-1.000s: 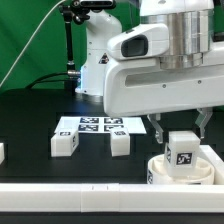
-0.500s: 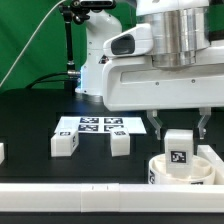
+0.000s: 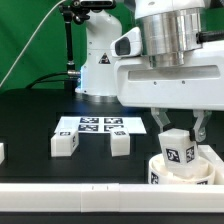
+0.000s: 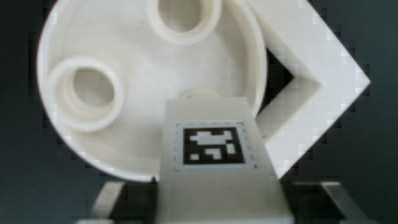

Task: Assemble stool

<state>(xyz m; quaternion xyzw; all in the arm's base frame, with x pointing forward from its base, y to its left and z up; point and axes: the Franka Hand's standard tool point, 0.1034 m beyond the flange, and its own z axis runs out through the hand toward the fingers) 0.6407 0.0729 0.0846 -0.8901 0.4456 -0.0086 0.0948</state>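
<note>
One leg (image 3: 180, 152), square-tagged, gripped by the claw (image 3: 180, 133) above the seat (image 3: 157, 173).

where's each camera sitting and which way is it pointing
Exterior view: off the arm, low beside the table, facing across it; shows the arm and fingers around a leg.
Wrist view: on the wrist, looking down along the fingers at that leg and the seat; only finger bits show.
Shared: leg, seat, fingers.
</note>
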